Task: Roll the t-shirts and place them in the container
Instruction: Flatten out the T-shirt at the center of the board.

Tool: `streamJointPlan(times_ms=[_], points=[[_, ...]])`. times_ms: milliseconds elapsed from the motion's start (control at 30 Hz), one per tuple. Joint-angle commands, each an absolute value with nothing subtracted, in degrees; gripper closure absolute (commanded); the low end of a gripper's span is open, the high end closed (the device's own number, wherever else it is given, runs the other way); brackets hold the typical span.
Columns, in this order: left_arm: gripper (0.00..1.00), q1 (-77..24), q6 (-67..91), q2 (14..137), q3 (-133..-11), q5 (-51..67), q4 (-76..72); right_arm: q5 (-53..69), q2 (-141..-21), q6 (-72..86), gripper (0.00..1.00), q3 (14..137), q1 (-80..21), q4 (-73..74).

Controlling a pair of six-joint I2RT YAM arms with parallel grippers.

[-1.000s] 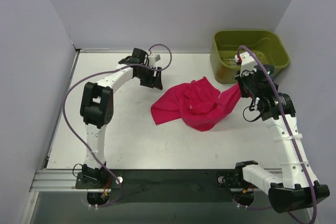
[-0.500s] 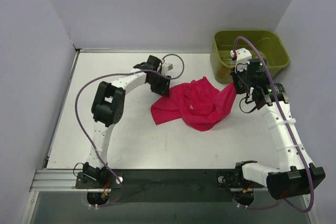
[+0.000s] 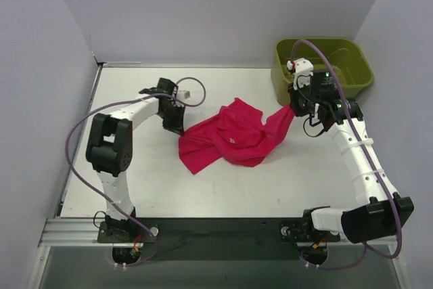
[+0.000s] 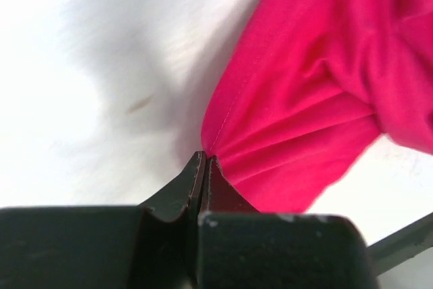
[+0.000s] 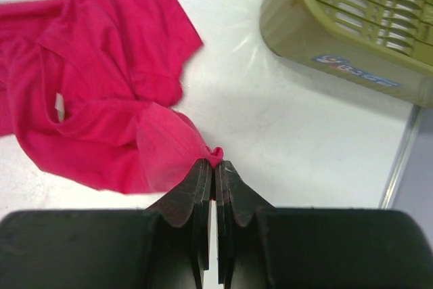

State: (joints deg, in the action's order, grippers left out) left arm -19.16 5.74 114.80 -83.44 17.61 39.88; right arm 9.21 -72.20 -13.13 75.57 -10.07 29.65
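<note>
I judge the rolling not begun: the magenta t-shirt (image 3: 226, 139) lies crumpled on the table (image 3: 203, 187), my left gripper (image 3: 178, 128) pinching one edge and my right gripper (image 3: 291, 106) pinching the opposite corner near the olive tub (image 3: 352, 65), so flattening and rolling are both left to do.

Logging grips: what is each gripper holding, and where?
Both hold the t-shirt: left gripper pinches its left edge, right gripper its bunched right edge.

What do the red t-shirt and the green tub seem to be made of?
The t-shirt looks like soft knit fabric, probably cotton, with a matte finish: it bunches into loose folds and shows a stitched hem. The tub looks like rigid moulded plastic, slightly glossy: it has smooth walls and a slotted floor.
</note>
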Motion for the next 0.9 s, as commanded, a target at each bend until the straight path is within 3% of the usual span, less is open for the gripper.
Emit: streamJointPlan(times_ms=[0, 233, 600, 700, 867], points=[[1.0, -12.0, 5.8, 99.2, -77.6, 18.4, 46.5, 10.9, -75.4, -11.8, 1.0, 80.4, -11.9, 26.8], [1.0, -6.8, 3.8, 82.3, -73.6, 20.2, 49.4, 5.5, -77.1, -8.3, 1.0, 85.4, -9.4, 23.2], [1.0, 2.6, -5.1, 74.2, -94.2, 13.2, 43.8, 5.7, -84.6, -10.4, 1.0, 106.7, -9.2, 16.6], [1.0, 2.5, -7.9, 73.7, -97.6, 15.5, 48.1, 4.7, -83.9, -12.9, 1.0, 106.5, -9.1, 19.2], [1.0, 2.5, -10.8, 72.6, -94.0, 24.3, 60.1, 5.5, -75.7, -15.8, 1.0, 93.4, -8.9, 23.8]])
